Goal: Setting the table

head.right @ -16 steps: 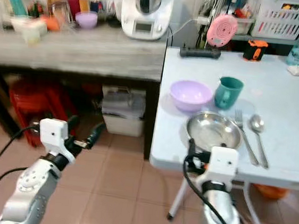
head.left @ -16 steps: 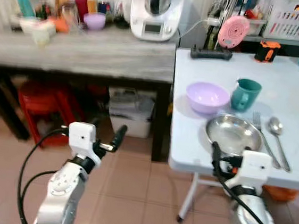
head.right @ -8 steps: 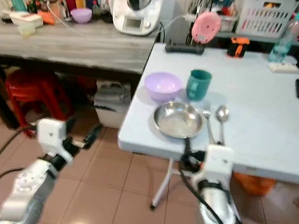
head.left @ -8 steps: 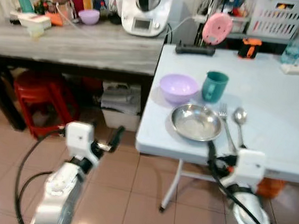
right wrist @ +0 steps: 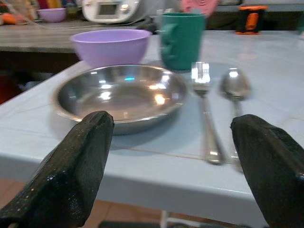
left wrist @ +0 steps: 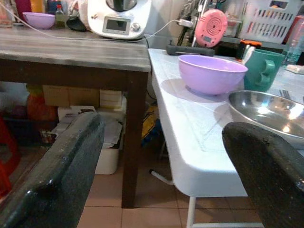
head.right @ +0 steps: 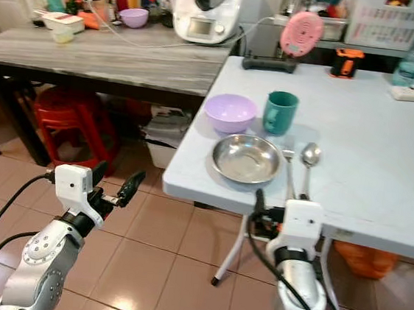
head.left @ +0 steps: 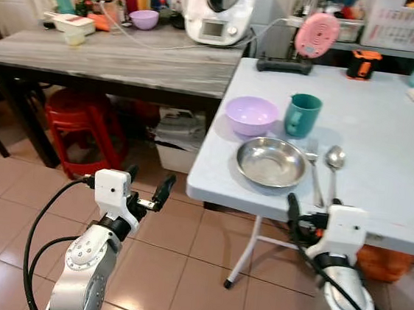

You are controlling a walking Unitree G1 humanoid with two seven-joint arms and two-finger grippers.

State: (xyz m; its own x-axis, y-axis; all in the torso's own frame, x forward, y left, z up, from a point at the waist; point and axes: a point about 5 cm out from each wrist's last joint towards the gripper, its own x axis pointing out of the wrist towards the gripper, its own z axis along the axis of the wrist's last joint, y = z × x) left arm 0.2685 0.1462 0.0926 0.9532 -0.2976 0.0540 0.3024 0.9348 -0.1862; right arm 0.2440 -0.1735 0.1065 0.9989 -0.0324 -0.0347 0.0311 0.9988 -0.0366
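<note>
Left gripper fingers apart, over the tiled floor off the table's near corner. Right gripper fingers apart, at the table's front edge, empty. On the pale, smooth table: one round steel plate, shiny; beside it one fork and one spoon. Behind: one lilac bowl, one teal cup. Beyond, a grey wood-grain counter.
</note>
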